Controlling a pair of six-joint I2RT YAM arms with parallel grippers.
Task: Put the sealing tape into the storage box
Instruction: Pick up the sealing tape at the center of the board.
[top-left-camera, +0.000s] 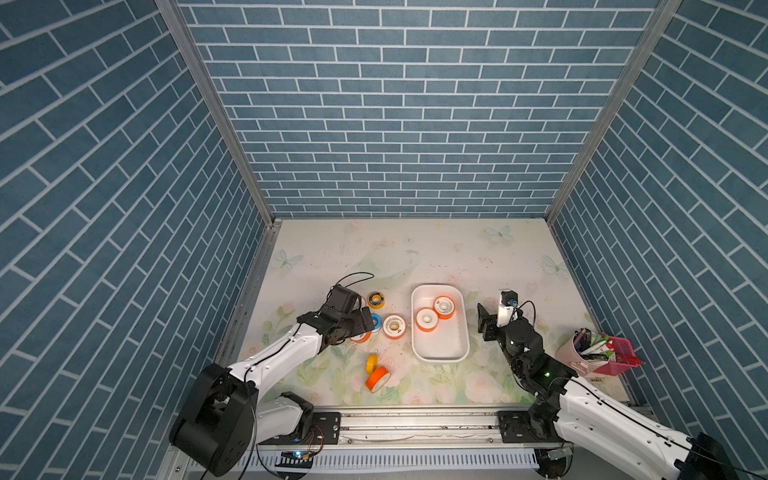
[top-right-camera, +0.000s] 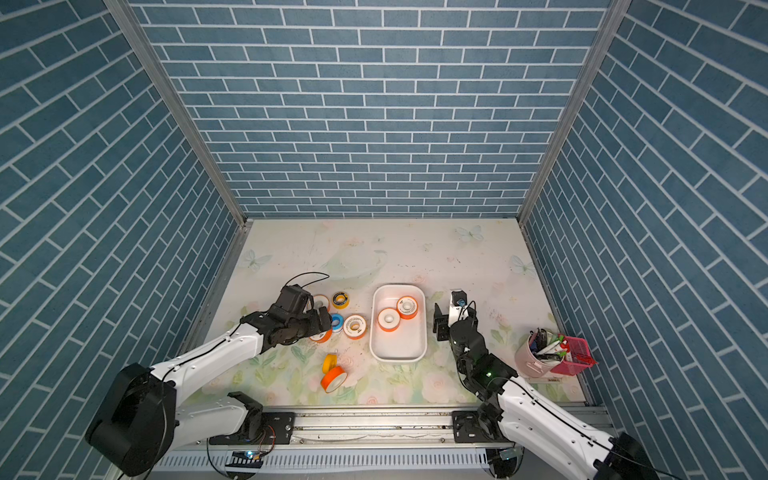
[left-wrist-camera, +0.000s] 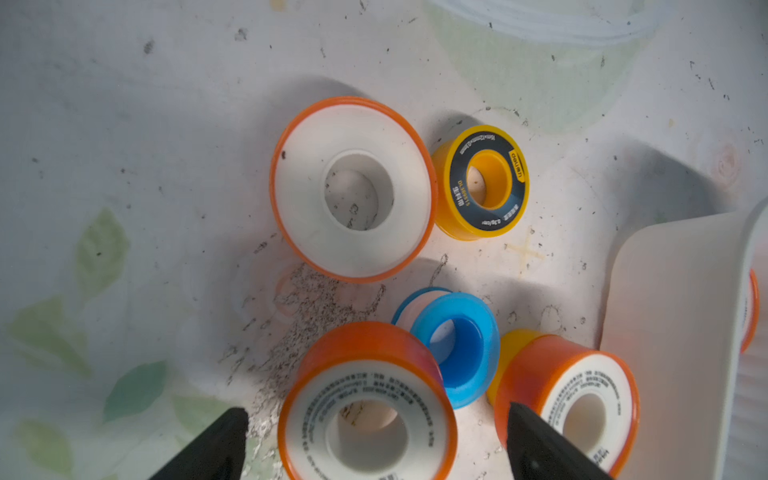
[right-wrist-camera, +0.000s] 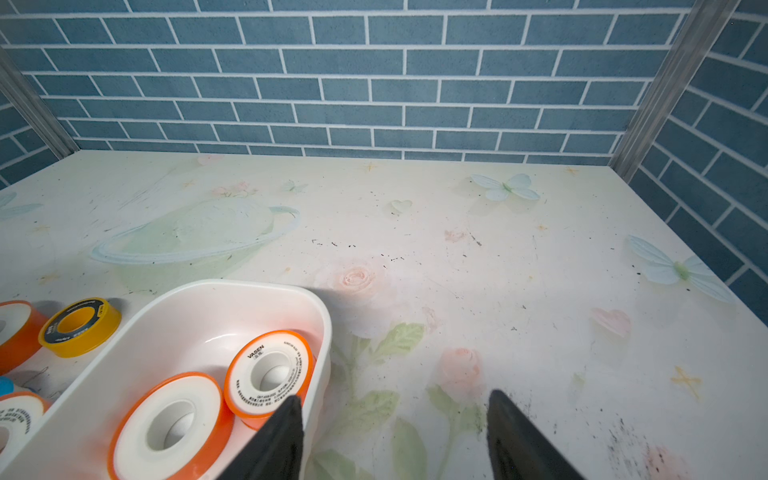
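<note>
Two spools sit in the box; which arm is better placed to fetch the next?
Left. The left pincer, open, frames an orange tape spool among the loose ones. The right pincer, open and empty, is across the storage box from them.

The storage box (right-wrist-camera: 249, 286) contains a printed tape spool (right-wrist-camera: 270, 370) and a plain tape spool (right-wrist-camera: 170, 428), both orange-rimmed. The right end effector (right-wrist-camera: 394, 397) stands spread and empty at the box wall, above the table (right-wrist-camera: 457, 232).

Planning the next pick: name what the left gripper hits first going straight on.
Probably the orange spool with the printed white face, centred between the fingers of the open left gripper; depth is unclear.
</note>
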